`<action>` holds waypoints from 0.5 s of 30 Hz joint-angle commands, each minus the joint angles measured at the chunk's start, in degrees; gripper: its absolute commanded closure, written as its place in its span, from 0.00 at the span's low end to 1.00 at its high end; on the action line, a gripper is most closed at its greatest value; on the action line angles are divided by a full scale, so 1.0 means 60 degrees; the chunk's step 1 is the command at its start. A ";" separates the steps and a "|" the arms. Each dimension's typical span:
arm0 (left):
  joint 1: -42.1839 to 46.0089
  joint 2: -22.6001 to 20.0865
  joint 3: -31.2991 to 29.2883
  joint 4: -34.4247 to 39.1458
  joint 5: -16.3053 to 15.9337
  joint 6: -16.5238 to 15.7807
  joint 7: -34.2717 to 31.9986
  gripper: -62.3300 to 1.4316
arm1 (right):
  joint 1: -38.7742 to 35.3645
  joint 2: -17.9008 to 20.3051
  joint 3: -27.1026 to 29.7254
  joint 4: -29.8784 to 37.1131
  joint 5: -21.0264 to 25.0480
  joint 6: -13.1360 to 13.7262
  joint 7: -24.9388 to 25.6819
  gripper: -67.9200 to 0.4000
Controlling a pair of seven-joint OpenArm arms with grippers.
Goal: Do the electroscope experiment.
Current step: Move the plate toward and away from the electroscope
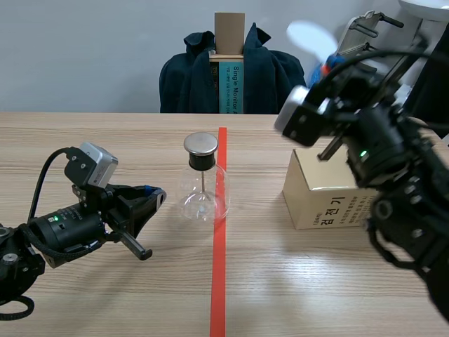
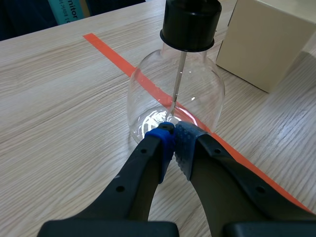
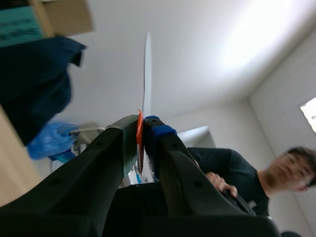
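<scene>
The electroscope [image 1: 203,184], a clear glass flask with a black stopper and a metal disc on top, stands on the red tape line at mid table. In the left wrist view the flask [image 2: 174,96] is just ahead of my left gripper [image 2: 173,132], which lies low on the table, shut on nothing, its blue pads close to the flask's base. My left gripper [image 1: 158,197] points at the flask from the left. My right gripper [image 1: 328,69] is raised high at the right, shut on a thin white plate [image 1: 312,38]. The right wrist view has the plate [image 3: 146,74] edge-on between the fingers.
A beige cardboard box [image 1: 330,196] stands right of the flask, under the raised right arm. A chair draped with a dark jacket [image 1: 266,74] and boxes [image 1: 229,77] sit beyond the far edge. A person [image 3: 276,173] shows in the right wrist view.
</scene>
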 commanded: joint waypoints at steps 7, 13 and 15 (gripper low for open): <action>-0.0025 0.0007 -0.0124 0.0127 -0.0098 0.0025 -0.0135 0.91 | -0.0860 0.1712 0.1610 0.3220 0.1166 -0.0135 -0.1246 0.98; 0.0004 -0.0288 -0.0153 0.0127 -0.0805 0.0168 -0.0095 0.88 | -0.1727 0.1931 0.2881 0.4459 0.1293 -0.0142 -0.1453 0.98; 0.0051 -0.0517 -0.0270 0.0138 -0.1279 0.0157 -0.0091 0.77 | -0.2007 0.1931 0.3217 0.4699 0.1330 -0.0146 -0.1453 0.98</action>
